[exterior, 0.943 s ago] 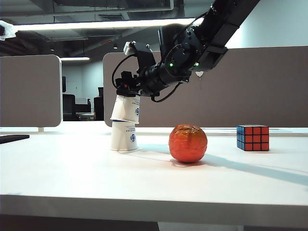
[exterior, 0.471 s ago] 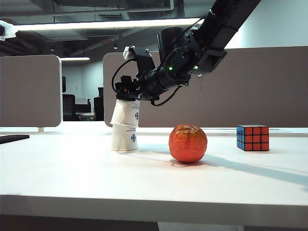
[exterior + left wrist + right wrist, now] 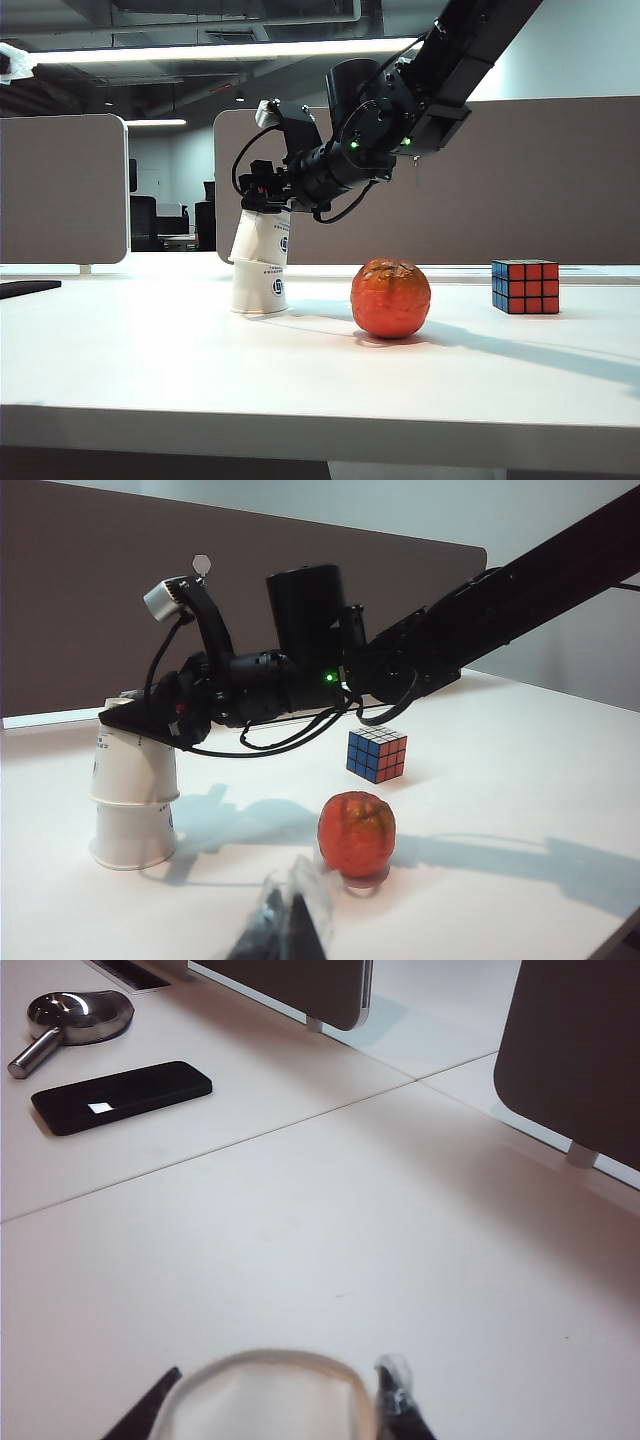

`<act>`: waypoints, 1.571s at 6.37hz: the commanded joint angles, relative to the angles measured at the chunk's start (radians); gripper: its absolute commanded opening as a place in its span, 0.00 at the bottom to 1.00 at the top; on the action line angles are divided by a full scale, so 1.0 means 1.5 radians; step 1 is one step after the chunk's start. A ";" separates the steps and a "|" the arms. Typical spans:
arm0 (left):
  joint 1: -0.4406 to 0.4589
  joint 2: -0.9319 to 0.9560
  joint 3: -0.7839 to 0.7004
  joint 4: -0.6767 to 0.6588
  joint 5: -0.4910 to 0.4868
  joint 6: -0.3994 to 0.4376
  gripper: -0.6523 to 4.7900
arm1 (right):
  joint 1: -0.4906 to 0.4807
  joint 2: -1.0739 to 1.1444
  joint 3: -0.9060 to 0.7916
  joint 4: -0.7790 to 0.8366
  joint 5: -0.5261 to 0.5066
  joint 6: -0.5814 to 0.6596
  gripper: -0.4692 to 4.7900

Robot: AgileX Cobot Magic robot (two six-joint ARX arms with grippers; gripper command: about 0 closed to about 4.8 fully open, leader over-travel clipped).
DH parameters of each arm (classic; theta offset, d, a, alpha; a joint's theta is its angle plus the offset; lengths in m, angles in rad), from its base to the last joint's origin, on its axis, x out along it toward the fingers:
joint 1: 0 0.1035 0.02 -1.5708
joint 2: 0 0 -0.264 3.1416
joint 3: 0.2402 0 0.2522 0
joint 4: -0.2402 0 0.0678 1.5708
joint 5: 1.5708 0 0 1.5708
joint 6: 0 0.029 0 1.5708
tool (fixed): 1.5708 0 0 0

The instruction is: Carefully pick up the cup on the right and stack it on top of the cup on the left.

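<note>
The upper cup [image 3: 262, 237] sat upside down on the lower cup [image 3: 258, 286], also upside down, toward the left of the white table [image 3: 200, 370] in the exterior view; the upper one leaned slightly, its wider rim resting over the base of the lower one, and both bore a small blue mark on the side. The right gripper [image 3: 262, 196] reached across from the right side of that view and was at the top of the upper cup, its black fingers on either side of the cup's upturned base. In the right wrist view the white round of the cup [image 3: 270, 1400] showed between the two dark fingertips [image 3: 395, 1400], so the jaws were clamped on the upper cup. The left gripper [image 3: 285, 930] was held up near the table's front edge, well apart from the cups; only blurred dark tips of it showed in the left wrist view, and whether they stood apart or together could not be told. An orange [image 3: 390, 298] lay on the table to the right of the cups, and a puzzle cube [image 3: 525, 286] stood farther right. A black phone [image 3: 122, 1096] and a metal dish [image 3: 72, 1018] lay on the table beyond the cups in the right wrist view.
</note>
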 commanded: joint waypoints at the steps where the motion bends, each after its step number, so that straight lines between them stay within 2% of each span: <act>1: 0.000 0.000 0.001 0.005 0.000 -0.002 0.11 | 0.016 0.004 -0.001 -0.034 -0.043 0.000 0.73; 2: 0.000 0.000 0.001 0.005 0.000 -0.002 0.11 | 0.018 0.004 -0.001 -0.034 -0.043 0.000 0.73; 3: 0.000 0.000 0.001 0.005 0.000 -0.002 0.11 | 0.018 0.004 -0.001 -0.032 -0.043 0.000 0.83; 6: 0.000 0.000 0.001 0.005 0.000 -0.002 0.11 | 0.018 0.004 -0.001 -0.037 -0.043 0.000 0.83; 8: 0.000 0.000 0.001 0.005 0.000 -0.002 0.11 | 0.018 0.004 -0.001 -0.078 -0.041 -0.001 0.99; 10: 0.000 0.000 0.001 0.005 0.001 -0.002 0.11 | 0.018 0.001 -0.001 -0.047 -0.040 0.000 0.99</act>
